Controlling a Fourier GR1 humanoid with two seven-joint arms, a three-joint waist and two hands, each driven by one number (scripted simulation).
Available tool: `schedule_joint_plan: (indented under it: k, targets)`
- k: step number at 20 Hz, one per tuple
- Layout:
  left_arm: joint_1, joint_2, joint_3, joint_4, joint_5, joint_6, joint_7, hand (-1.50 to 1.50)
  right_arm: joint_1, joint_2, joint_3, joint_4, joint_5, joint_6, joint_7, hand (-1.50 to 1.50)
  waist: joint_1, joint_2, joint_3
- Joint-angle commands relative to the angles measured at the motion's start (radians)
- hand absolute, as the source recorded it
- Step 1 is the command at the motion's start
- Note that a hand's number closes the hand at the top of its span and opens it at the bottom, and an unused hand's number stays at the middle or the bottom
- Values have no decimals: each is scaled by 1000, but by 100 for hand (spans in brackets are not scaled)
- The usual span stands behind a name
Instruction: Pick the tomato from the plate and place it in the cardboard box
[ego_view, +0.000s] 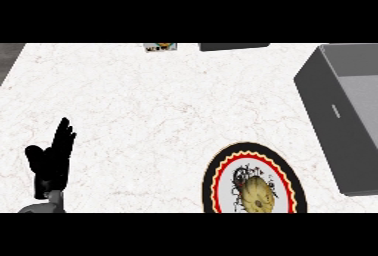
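One hand (50, 161) in view, the robot's left, sitting at the lower left of the head view with its fingers (64, 135) straight and pointing up, thumb off to the side, nothing in it. It's just resting there over the white marbled tabletop (148, 100), well apart from everything else.

One plate (255, 180) at the bottom right, round with a black rim, a red and yellow zigzag ring and a black squiggly pattern in the white middle. On it sits one yellowish-tan speckled roundish thing (256, 194) (doesn't look much like a tomato honestly, but it's the only item on the plate), lying in the plate's lower middle.

One box (341, 112), grey with tall walls, along the right edge, just beside the plate's upper right. There's a small slot in its near wall.

Up at the far edge: one small colourful card or packet (160, 47) and one dark flat object (234, 46), both partly cut off.
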Motion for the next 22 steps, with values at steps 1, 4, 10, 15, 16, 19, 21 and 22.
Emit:
schedule_joint_plan:
  k: [1, 4, 10, 15, 16, 19, 21, 22]
  targets:
    - [16, 19, 16, -16, 6, -6, -2, 0, 74, -31, -197, -63, -196, -36, -86, 150, 1, -1, -1]
    - [-15, -8, -5, -14, -16, 25, 7, 0, 106, -29, -342, -44, -349, -9, -134, 150, 4, 5, -1]
    - [17, -19, -26, -36, -16, 5, -5, 0, 141, -16, -694, 95, -594, 100, -294, 150, 23, 4, -2]
    - [-27, -37, -58, -8, -27, -15, -10, 0, 21, -85, -899, 342, -833, 310, -375, 150, 75, 19, -1]
    - [-97, -17, -43, -9, -35, 11, 66, 0, -10, -106, -922, 378, -867, 345, -354, 150, 78, 21, 0]
    - [-112, -10, -45, 18, -20, -35, 60, 0, -129, -171, -868, 540, -871, 400, -353, 150, 107, 26, 0]
    - [-48, -50, -62, 13, -49, 0, -16, 0, -188, -183, -829, 612, -839, 440, -380, 150, 109, 25, 0]
    - [-95, -61, -53, 58, -40, 1, -9, 0, -225, -194, -813, 665, -848, 461, -391, 150, 107, 26, 0]
